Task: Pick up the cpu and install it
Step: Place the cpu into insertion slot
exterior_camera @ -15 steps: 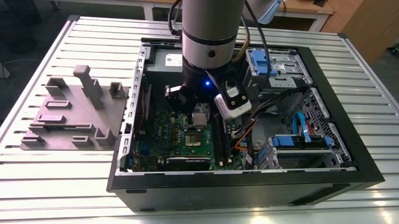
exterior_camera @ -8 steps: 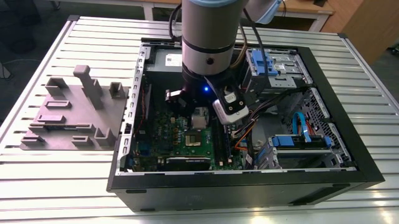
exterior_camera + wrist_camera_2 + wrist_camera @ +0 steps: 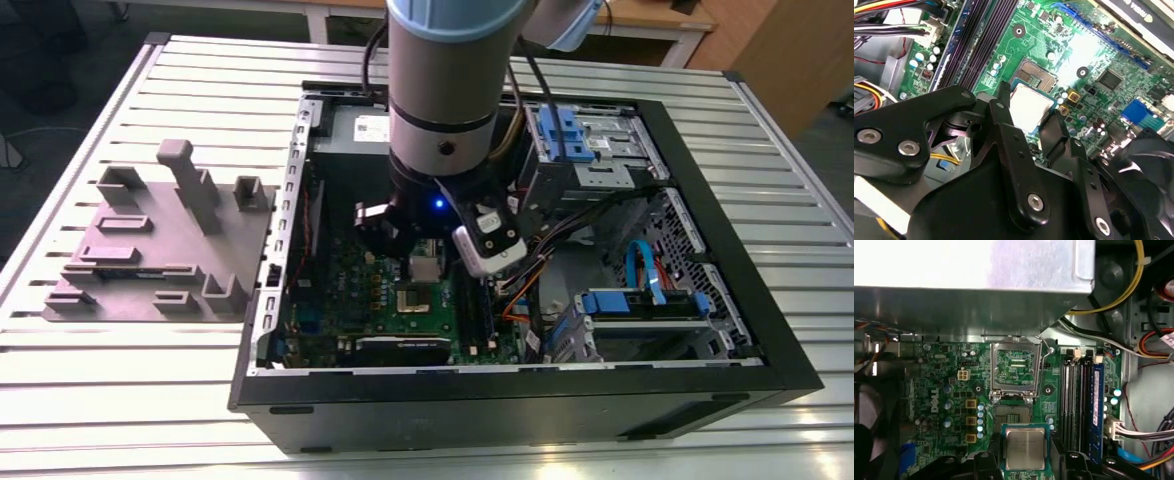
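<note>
Claw (image 3: 1026,114): black fingers (image 3: 1004,125) pressed against opposite edges of the cpu, gripping it; seen in both wrist views.
Cpu (image 3: 1030,106): silver top facing up, thin green rim showing, held between the fingers above the board and just beside the open socket, not seated in it.
Socket (image 3: 1013,412): open, its hinged metal frame (image 3: 1014,365) swung back.
Motherboard (image 3: 939,385): green, lying in the bottom of the case, with dark memory slots (image 3: 1076,405) just beside the socket.
Arm (image 3: 447,120): reaching down into the case from above.
Computer case (image 3: 534,400): black, its side open, lying on the slatted counter (image 3: 160,400).
Grey block (image 3: 147,240): on the counter at the exterior view's left, just beside the case.
</note>
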